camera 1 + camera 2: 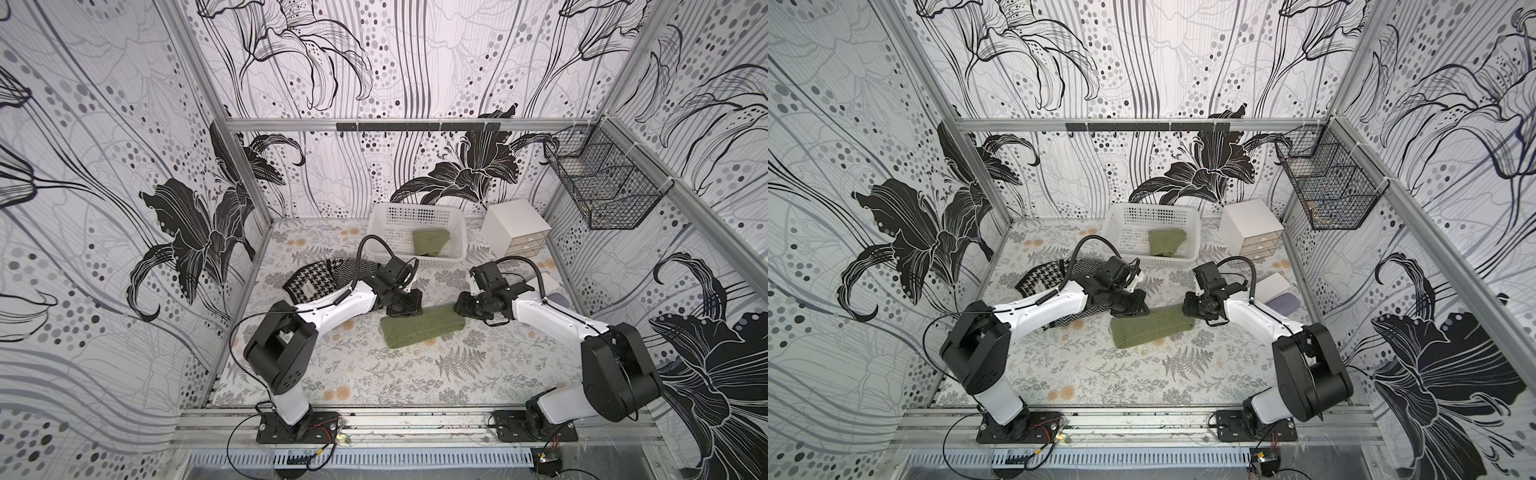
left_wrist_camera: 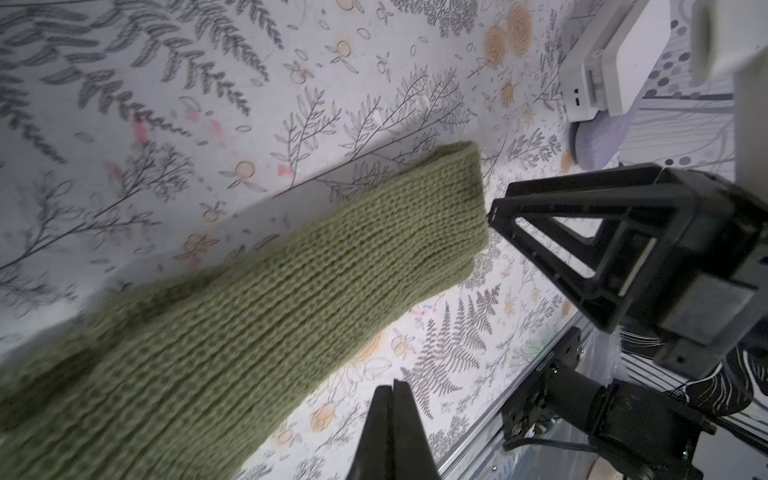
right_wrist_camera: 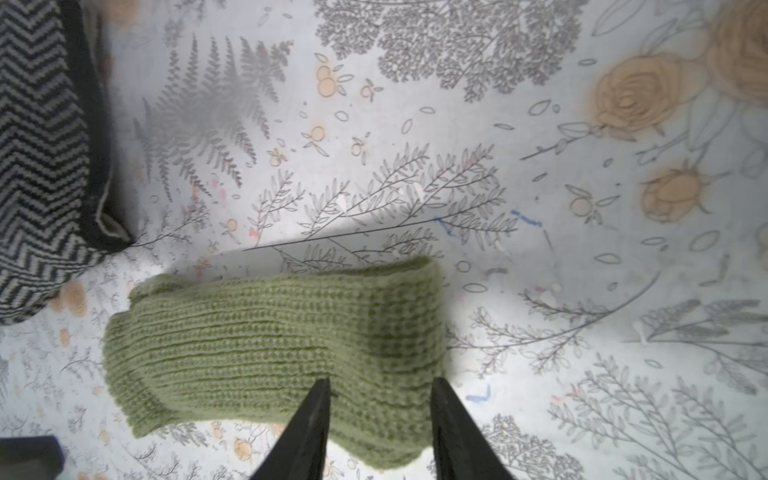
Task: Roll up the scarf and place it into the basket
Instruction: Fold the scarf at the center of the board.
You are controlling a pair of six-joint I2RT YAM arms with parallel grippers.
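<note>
Right gripper [image 3: 381,380], jaws apart, hangs over one end of the green scarf [image 1: 419,330], flat on the counter [image 1: 374,374] mid-frame. Left gripper [image 2: 392,384] is closed, empty. Soft knit could slip and unroll before the basket [image 1: 415,216].

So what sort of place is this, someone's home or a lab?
Most likely a robot test booth, not a home. The left arm and right arm are bolted to a metal rail, printed panels in an aluminium frame wall it in, and a green scarf and white basket look like props.
</note>
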